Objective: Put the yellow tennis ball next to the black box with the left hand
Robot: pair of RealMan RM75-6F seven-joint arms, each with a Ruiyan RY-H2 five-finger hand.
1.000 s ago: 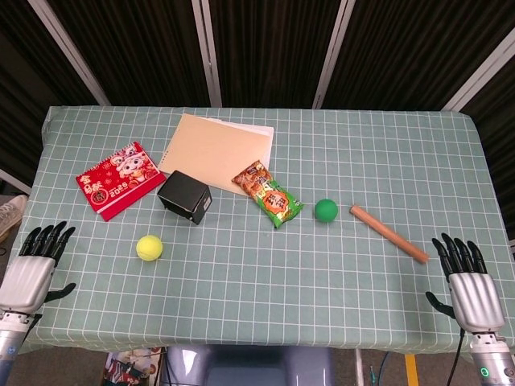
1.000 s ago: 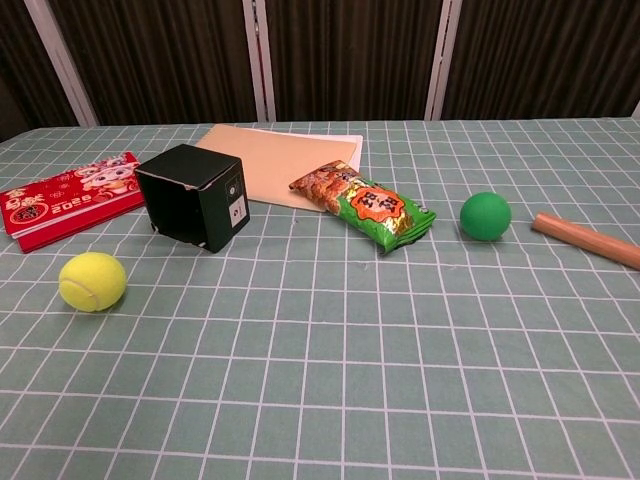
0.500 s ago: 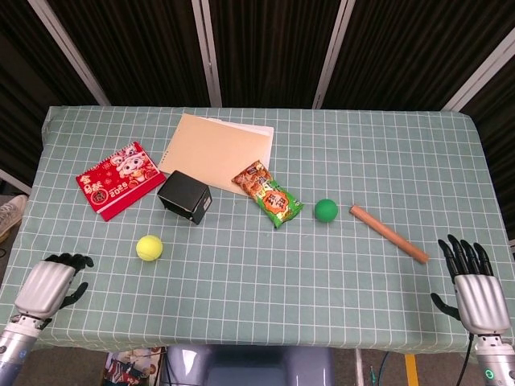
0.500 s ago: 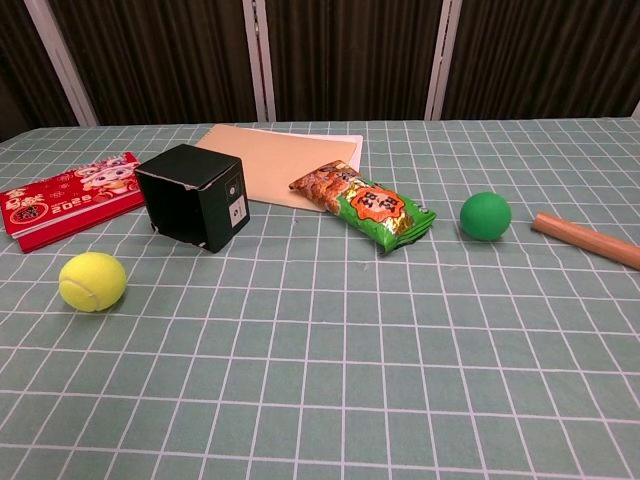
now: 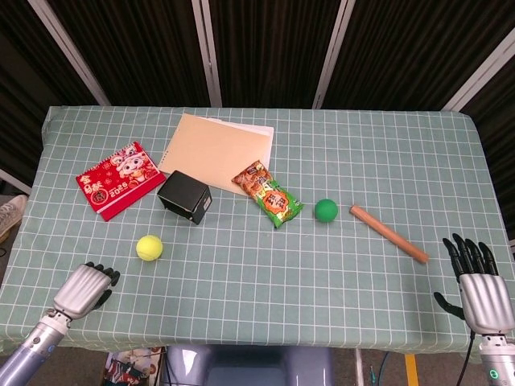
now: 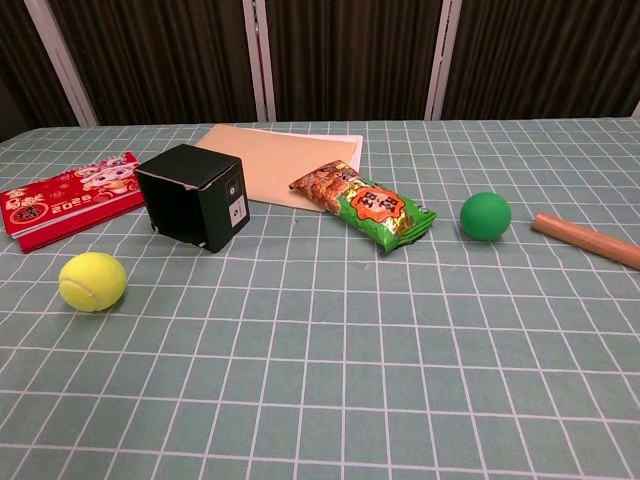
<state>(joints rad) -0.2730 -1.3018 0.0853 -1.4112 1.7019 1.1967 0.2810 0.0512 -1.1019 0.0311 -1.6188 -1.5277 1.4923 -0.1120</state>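
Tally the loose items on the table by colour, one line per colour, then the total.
Yellow: 1, tennis ball
Green: 2, ball, snack packet
Black: 1, box
Red: 1, booklet
Tan: 1, folder
Brown: 1, wooden stick
Total: 7

Both views are bright and evenly lit from overhead, with colours clear and edges sharp across the tablecloth (image 5: 338,265). Shadows are soft and short: a small one sits under the yellow tennis ball (image 6: 92,281), another beside the black box (image 6: 193,196). The snack packet (image 6: 368,205) shows slight sheen. The backdrop stays dark. The head view bows slightly at its edges.
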